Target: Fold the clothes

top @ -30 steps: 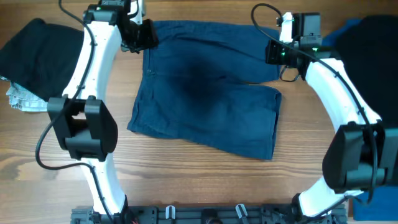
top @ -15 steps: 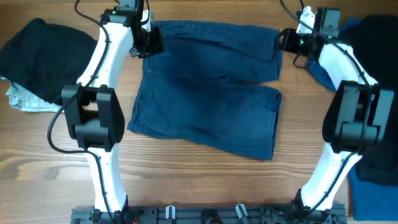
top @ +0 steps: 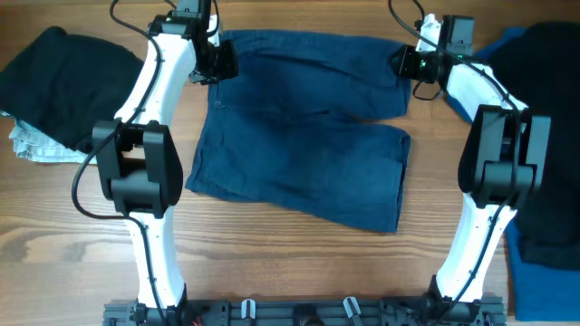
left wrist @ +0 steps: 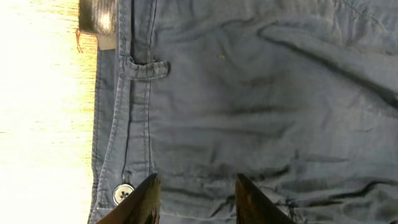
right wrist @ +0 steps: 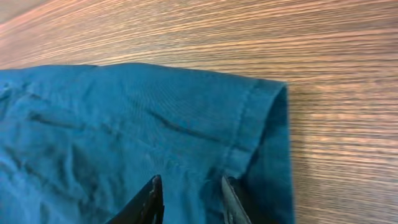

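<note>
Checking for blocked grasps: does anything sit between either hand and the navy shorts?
Nothing visible does. The left hand is over the navy shorts near the waistband button, the right hand over a hemmed corner.

Navy-blue shorts (top: 308,154), black garment (top: 54,77), grey-white cloth (top: 32,145), brown wood-grain table (top: 272,258)

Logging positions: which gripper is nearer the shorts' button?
Left. The left gripper is right beside the button; the right gripper is over the far hem corner of the shorts.

table (top: 272,258): light wood, grain running sideways | rail (top: 299,314): dark, along the near table edge
</note>
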### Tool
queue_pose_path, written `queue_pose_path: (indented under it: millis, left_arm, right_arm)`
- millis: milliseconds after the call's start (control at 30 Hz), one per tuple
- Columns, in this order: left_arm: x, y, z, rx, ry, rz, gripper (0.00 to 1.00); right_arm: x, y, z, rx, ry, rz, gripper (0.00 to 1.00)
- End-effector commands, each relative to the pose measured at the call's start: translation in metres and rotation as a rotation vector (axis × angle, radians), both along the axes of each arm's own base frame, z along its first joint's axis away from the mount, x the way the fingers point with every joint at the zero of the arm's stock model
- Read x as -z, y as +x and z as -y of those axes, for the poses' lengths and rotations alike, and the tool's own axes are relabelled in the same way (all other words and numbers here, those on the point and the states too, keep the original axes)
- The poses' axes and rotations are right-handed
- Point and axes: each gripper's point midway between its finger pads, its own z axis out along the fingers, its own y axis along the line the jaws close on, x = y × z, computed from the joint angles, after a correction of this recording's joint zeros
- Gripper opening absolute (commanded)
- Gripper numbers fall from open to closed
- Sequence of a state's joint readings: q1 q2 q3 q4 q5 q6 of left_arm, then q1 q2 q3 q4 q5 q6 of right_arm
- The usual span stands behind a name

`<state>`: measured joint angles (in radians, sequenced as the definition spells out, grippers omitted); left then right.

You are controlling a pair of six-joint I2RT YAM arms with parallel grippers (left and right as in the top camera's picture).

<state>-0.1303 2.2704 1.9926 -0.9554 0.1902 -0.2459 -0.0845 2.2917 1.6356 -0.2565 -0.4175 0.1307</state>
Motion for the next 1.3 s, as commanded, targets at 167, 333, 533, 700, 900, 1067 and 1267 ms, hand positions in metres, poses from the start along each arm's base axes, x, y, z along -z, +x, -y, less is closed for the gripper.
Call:
queue_pose_path:
  millis: [167, 333, 533, 700, 900, 1067, 1267]
  left_arm:
    - [0.008, 0.001, 0.000, -0.006, 0.009, -0.010, 0.38]
    - [0.008, 0.001, 0.000, -0.006, 0.009, -0.011, 0.38]
    - [0.009, 0.001, -0.006, -0.017, 0.041, -0.011, 0.25]
    - [0.038, -0.004, -0.009, -0.039, 0.050, -0.025, 0.18]
    - [0.061, -0.007, -0.009, -0.046, 0.047, -0.016, 0.17]
    - [0.074, -0.009, -0.010, -0.046, 0.046, -0.006, 0.18]
    - [0.067, 0.000, -0.008, -0.047, 0.039, 0.034, 0.24]
  right_arm:
    - [0.028, -0.001, 0.008, 0.043, -0.051, -0.051, 0.31]
    - [0.027, 0.007, 0.004, 0.066, -0.012, -0.029, 0.19]
    - [0.011, 0.019, -0.003, 0.079, 0.065, 0.013, 0.04]
    - [-0.012, 0.034, -0.002, 0.089, 0.078, 0.099, 0.04]
    - [-0.020, 0.047, 0.012, 0.184, 0.062, 0.146, 0.04]
    - [-0.042, 0.069, 0.036, 0.270, -0.038, 0.288, 0.04]
    - [-0.064, 0.082, 0.045, 0.273, -0.105, 0.406, 0.47]
